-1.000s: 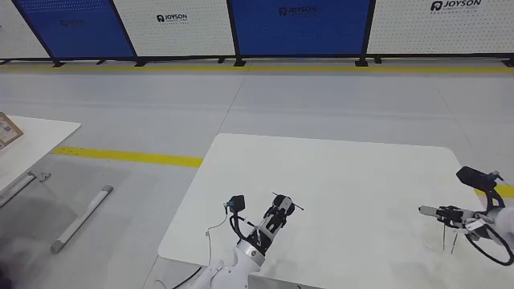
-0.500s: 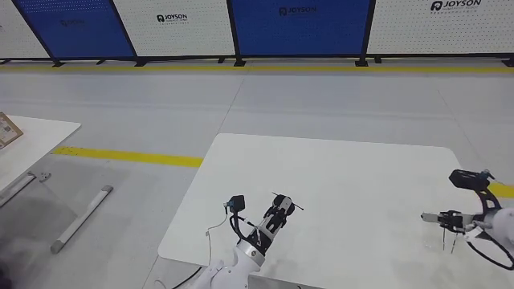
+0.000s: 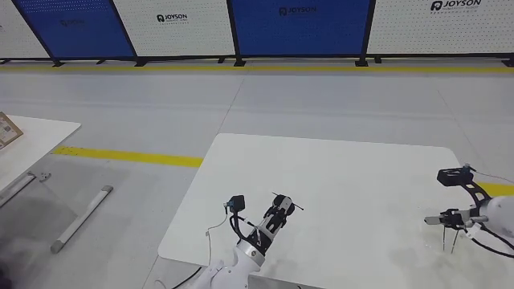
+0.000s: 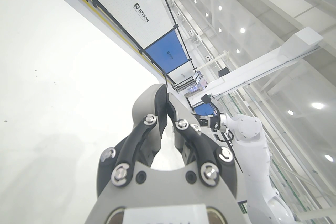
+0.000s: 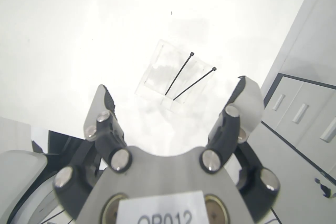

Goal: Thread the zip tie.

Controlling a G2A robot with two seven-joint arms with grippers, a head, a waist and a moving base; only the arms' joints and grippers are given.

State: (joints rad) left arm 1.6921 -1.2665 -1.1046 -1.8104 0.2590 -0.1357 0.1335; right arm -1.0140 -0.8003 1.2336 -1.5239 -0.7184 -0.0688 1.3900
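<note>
My left gripper (image 4: 167, 101) is shut on a thin black zip tie (image 4: 165, 79), whose end sticks out past the fingertips. In the top view this gripper (image 3: 283, 203) hovers over the near left part of the white table (image 3: 337, 168), with the zip tie (image 3: 295, 205) lying across it. My right gripper (image 5: 174, 88) is open and holds nothing. It hangs above two more black zip ties (image 5: 179, 74), which lie on a clear plastic sheet (image 5: 155, 72). Seen from above, the right gripper (image 3: 434, 220) is at the table's right edge, with those ties (image 3: 448, 241) just beneath it.
A second white table (image 3: 32, 140) stands far to the left. Blue and white partition panels (image 3: 297, 12) line the back. A grey cabinet (image 5: 302, 104) sits just beyond the table edge next to my right gripper.
The right arm has drifted slightly toward the table's near right edge, and its wrist has turned. The left arm and its zip tie have stayed still.
</note>
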